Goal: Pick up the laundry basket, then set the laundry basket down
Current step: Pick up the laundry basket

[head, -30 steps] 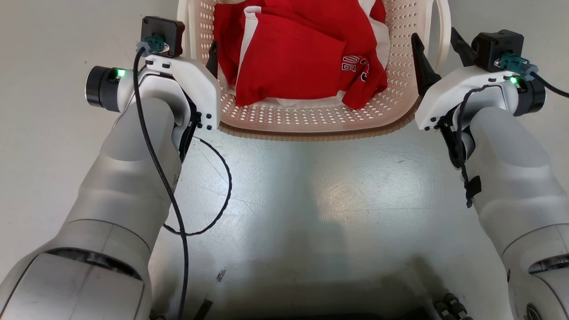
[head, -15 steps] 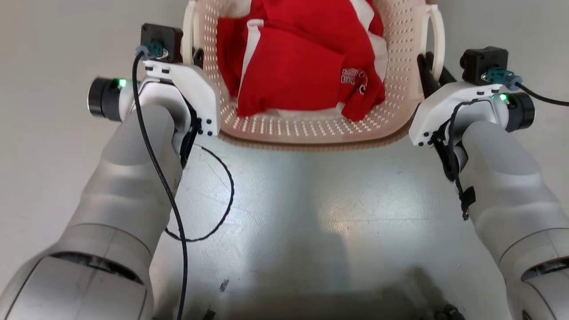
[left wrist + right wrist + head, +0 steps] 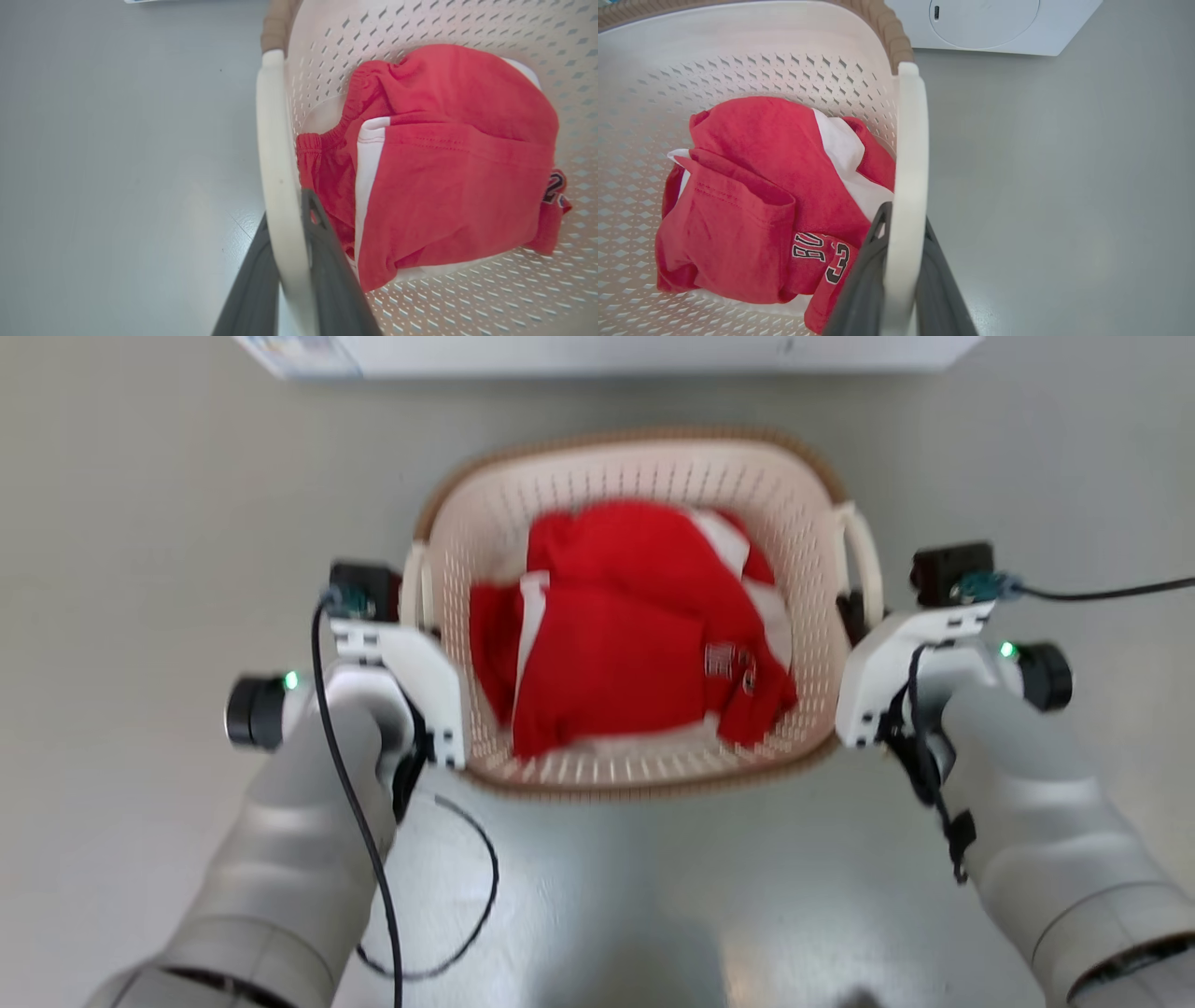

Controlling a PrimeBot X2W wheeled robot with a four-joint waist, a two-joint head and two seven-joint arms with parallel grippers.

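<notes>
The laundry basket (image 3: 597,485) is cream-white and perforated with a brown woven-look rim, and sits centred before me with red and white garments (image 3: 635,644) inside. My left gripper (image 3: 413,616) is at its left loop handle (image 3: 411,583). In the left wrist view both dark fingers of the left gripper (image 3: 287,210) clamp that white handle (image 3: 273,140). My right gripper (image 3: 854,616) is at the right loop handle (image 3: 864,560), and in the right wrist view the right gripper (image 3: 903,217) is shut on the handle (image 3: 911,140). Whether the basket is off the floor cannot be told.
A white washing machine (image 3: 607,350) stands just beyond the basket, its small round service panel in the right wrist view. Grey floor (image 3: 140,523) spreads on both sides. A black cable (image 3: 467,915) loops off my left forearm.
The head camera has moved, so the whole basket and the washing machine's base now show. Both grippers have closed on the loop handles, the right from wide open.
</notes>
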